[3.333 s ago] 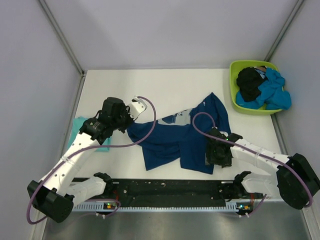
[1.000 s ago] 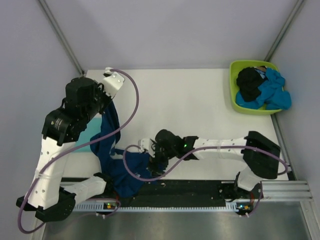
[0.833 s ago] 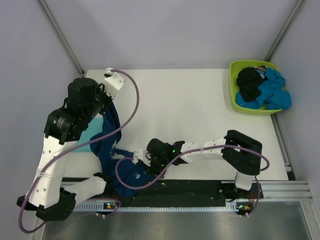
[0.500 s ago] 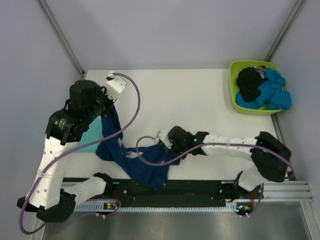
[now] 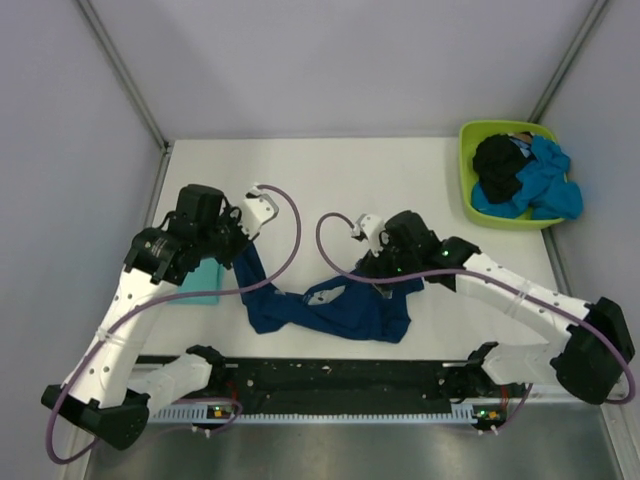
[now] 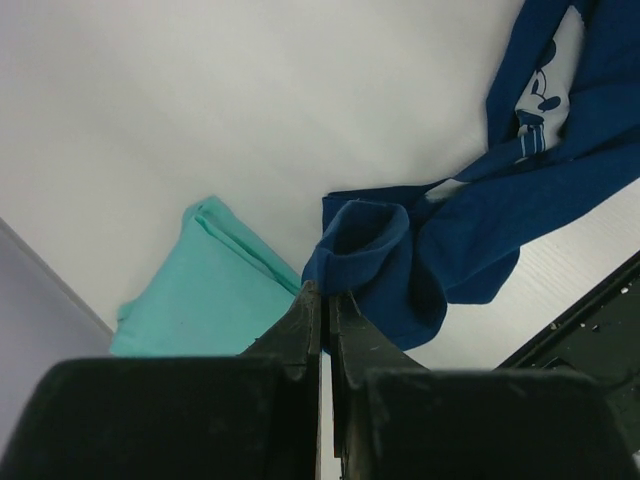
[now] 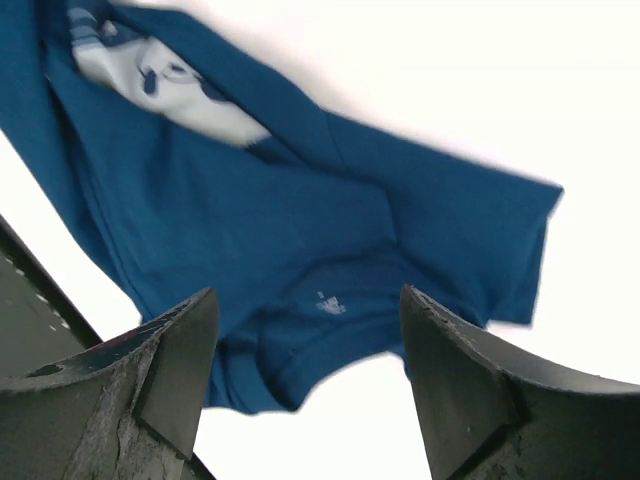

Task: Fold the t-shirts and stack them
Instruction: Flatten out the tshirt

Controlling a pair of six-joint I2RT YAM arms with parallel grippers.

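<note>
- Our right hand hangs over the white counter, its two fingers spread wide with nothing gripped between them.
- Below the gap lies the navy t-shirt, rumpled and creased rather than flat.
- Its pale print shows on the part farthest from our fingers, partly tucked under a fold.
- One corner of the cloth juts onto bare counter.
- A dark strip borders the counter beside one finger.

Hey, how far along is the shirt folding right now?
Done: one teal shirt lies folded at the table's left. In hand: the navy shirt lies crumpled and unfolded, with the left gripper pinching one edge and the right gripper open above it. Left: folding and stacking it, then the black shirt and bright blue shirt in the green tub.
</note>
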